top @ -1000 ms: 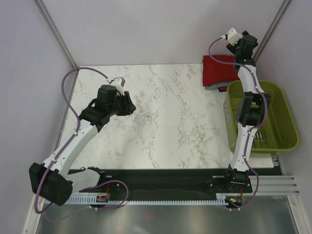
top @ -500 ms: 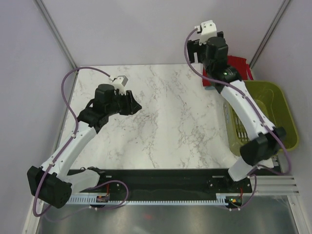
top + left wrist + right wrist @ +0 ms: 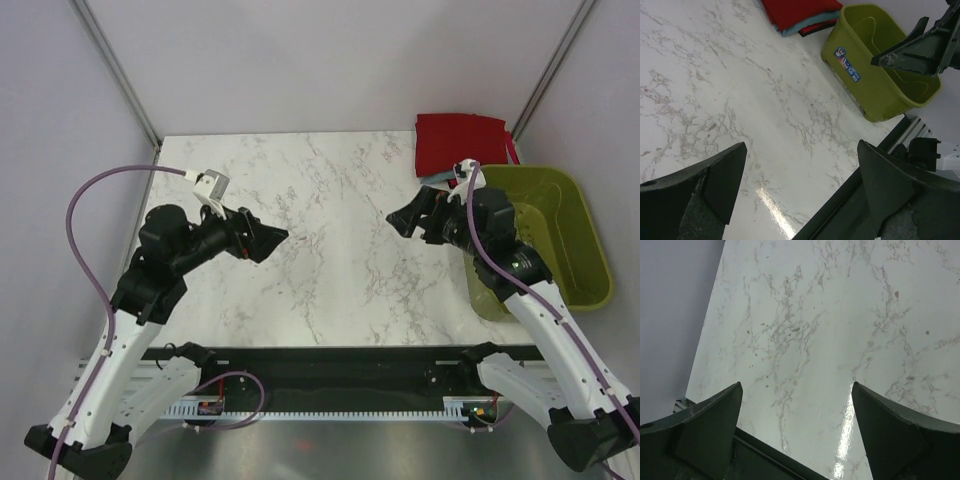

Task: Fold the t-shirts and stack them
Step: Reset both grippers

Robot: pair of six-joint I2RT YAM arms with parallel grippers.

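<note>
- Nearest in, the left gripper [image 3: 275,238] hangs over the table well to the left of the basket [image 3: 545,170], fingers spread wide, nothing between them.
- The right gripper [image 3: 397,217] hovers just left of the basket, splayed just as wide and just as empty.
- Under both lies the marble top [image 3: 320,190], left of the basket: hard, flat, glossy white with grey veins, catching glare.
- The basket itself is rigid olive-green plastic, a round-cornered tub with a blue label [image 3: 847,62]; no cloth shows inside.
- Farthest out, just behind the basket's far-left corner, are the t-shirts: the dark red shirt [image 3: 462,140] folded into a neat, soft, matt rectangle atop the slate blue-grey shirt [image 3: 435,179], which peeks out only as an edge.
- My call: folding and stacking look done.
</note>
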